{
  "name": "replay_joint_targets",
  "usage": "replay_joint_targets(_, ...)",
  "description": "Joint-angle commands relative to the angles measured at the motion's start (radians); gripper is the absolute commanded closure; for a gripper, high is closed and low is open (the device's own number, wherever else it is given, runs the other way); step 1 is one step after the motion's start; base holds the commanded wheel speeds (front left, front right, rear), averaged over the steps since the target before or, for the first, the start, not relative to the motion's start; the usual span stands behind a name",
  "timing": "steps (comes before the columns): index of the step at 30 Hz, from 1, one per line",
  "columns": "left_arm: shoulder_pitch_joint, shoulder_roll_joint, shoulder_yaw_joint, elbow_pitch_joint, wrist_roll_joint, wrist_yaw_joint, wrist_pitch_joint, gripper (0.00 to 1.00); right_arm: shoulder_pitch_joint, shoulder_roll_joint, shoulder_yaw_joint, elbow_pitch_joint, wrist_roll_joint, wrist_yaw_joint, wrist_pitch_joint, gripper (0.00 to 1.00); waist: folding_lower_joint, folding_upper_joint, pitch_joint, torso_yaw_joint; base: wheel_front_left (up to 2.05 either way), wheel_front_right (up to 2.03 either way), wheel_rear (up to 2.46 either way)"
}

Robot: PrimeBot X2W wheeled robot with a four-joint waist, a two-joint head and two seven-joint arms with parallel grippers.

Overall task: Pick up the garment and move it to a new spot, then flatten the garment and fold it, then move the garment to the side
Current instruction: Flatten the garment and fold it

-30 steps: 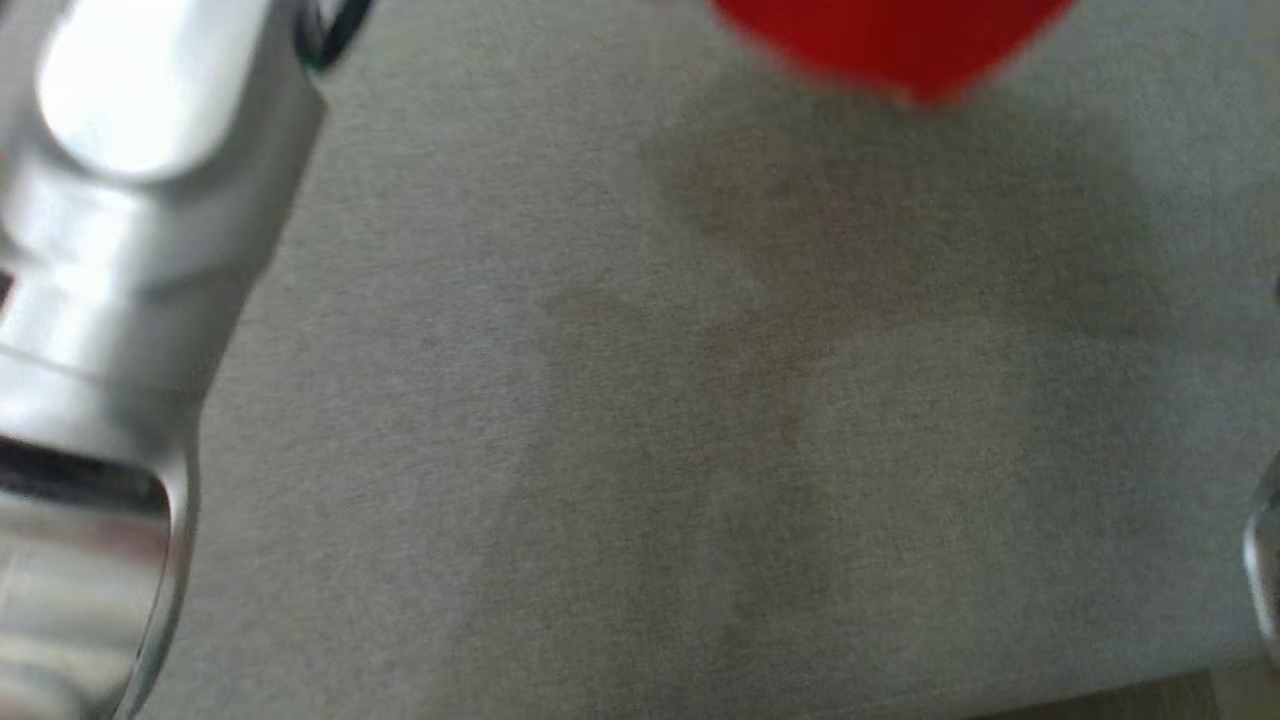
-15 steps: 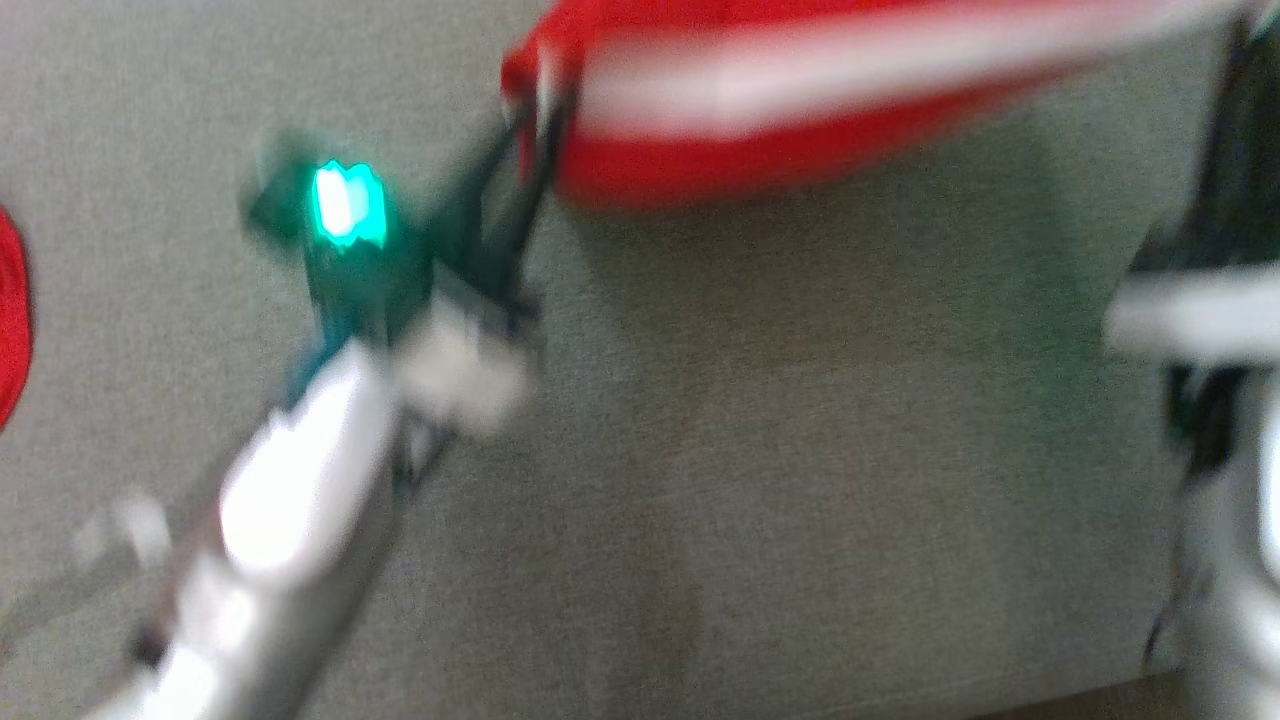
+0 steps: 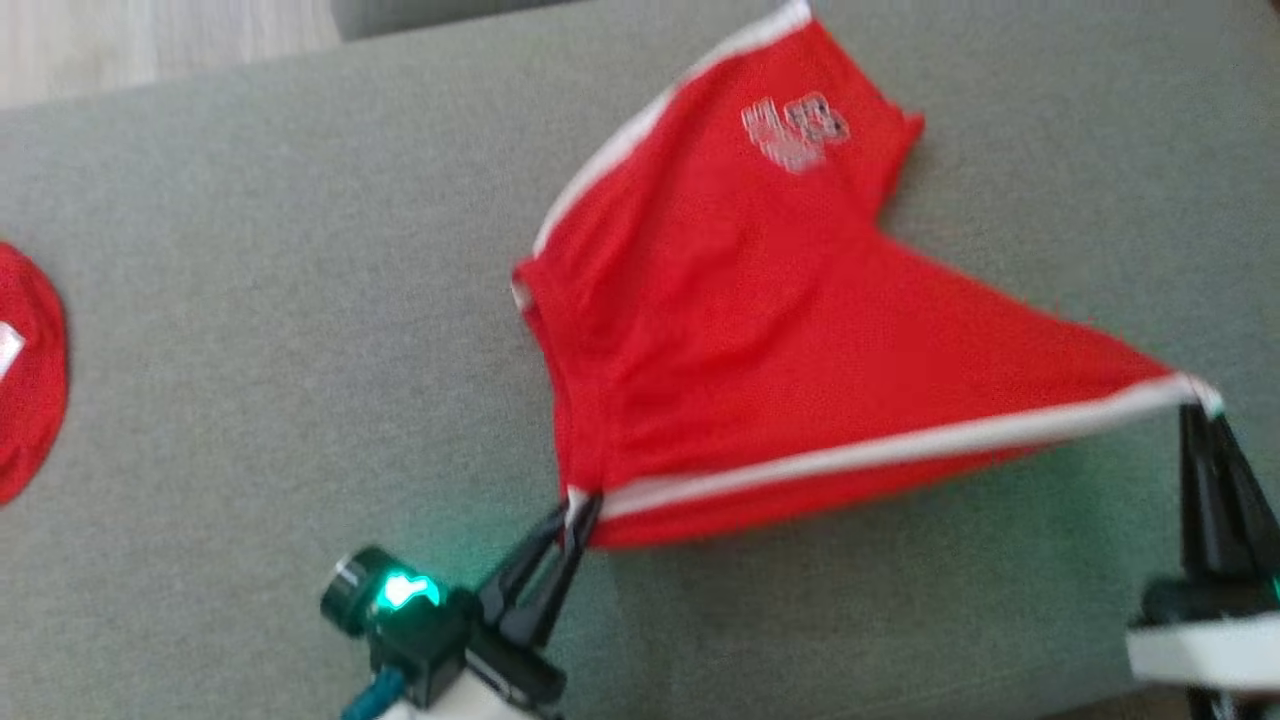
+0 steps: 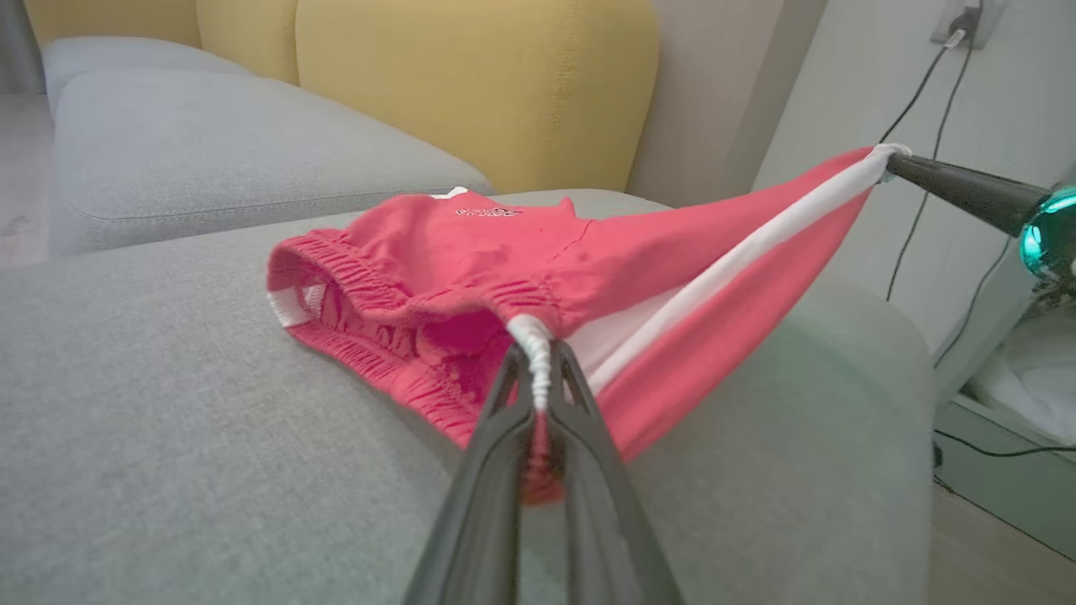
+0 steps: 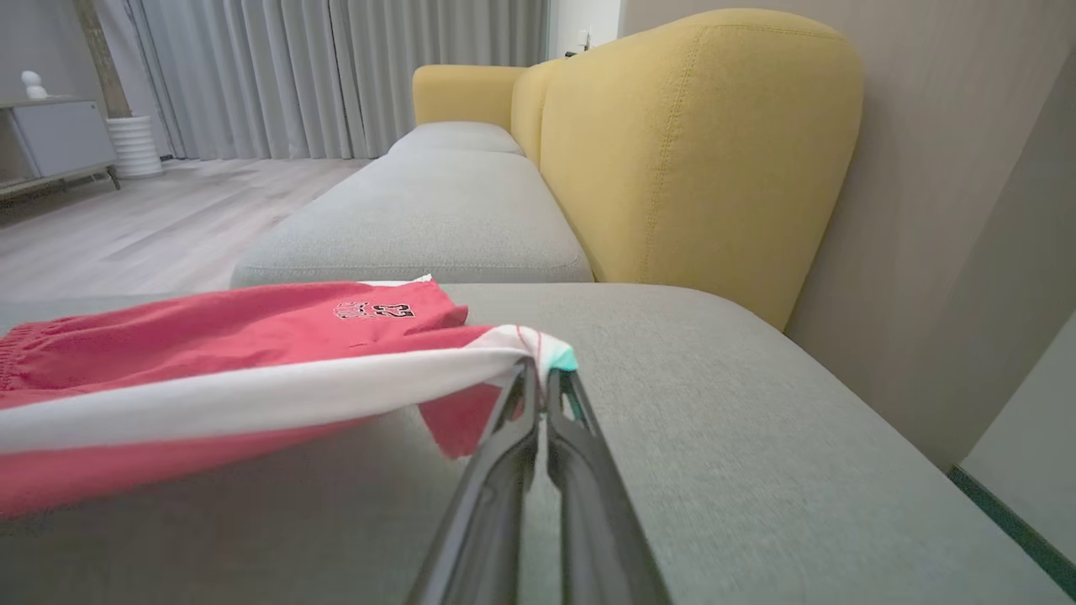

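- At the far left edge of the head view, a second red cloth [image 3: 25, 370] is seen lying on the grey cushion [image 3: 250, 250]. It is well apart from the work, and nothing is blocked by it.
- The left gripper [image 3: 580, 505] is clenched on the elastic waistband corner of the garment [image 3: 740, 330], at one end of its white side stripe.
- The garment, a pair of red shorts, is held stretched between both grippers. The near edge is lifted and pulled taut, probably so that it can be spread flat, while the far leg with the printed number is rested on the cushion.
- The right gripper [image 3: 1195, 405] is pinched tight on the hem end of the same stripe.
- Behind the cushion a yellow backrest [image 5: 698, 151] is seen, and bare cushion is left around the garment for laying it down.
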Motion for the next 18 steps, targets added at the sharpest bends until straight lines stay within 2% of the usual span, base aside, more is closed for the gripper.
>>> replay_joint_targets(1,0.018,0.03,0.022,-0.045,-0.012,-0.004,-0.005,1.0,0.046,-0.04,-0.016,-0.067,-0.001,-0.001,-0.004,1.0,0.0002,-0.0001,-0.031,0.005,0.0,0.0,0.0)
replay_joint_targets(7,0.004,0.002,-0.012,-0.065,-0.068,-0.005,-0.005,1.0,0.034,-0.044,-0.051,-0.067,-0.005,-0.001,0.017,1.0,0.0002,-0.0001,-0.052,0.026,0.0,0.0,0.0)
replay_joint_targets(12,-0.094,-0.062,-0.049,-0.021,-0.156,-0.006,-0.005,1.0,-0.106,-0.044,-0.039,-0.036,-0.002,-0.001,0.108,1.0,0.0002,-0.0001,-0.025,0.063,0.0,0.0,0.0)
replay_joint_targets(13,-0.119,-0.078,-0.051,-0.007,-0.174,-0.006,-0.005,1.0,-0.143,-0.06,-0.029,-0.017,0.006,-0.001,0.124,1.0,0.0002,-0.0001,-0.013,0.072,0.0,0.0,0.0)
replay_joint_targets(14,-0.165,-0.11,-0.043,0.032,-0.214,-0.006,-0.005,1.0,-0.22,-0.102,0.006,0.027,0.018,-0.001,0.152,1.0,0.0002,-0.0001,0.011,0.089,0.0,0.0,0.0)
replay_joint_targets(18,-0.257,-0.156,-0.012,0.119,-0.267,-0.003,-0.005,1.0,-0.38,-0.169,0.074,0.129,0.048,-0.001,0.201,1.0,0.0002,-0.0001,0.057,0.119,0.0,0.0,0.0)
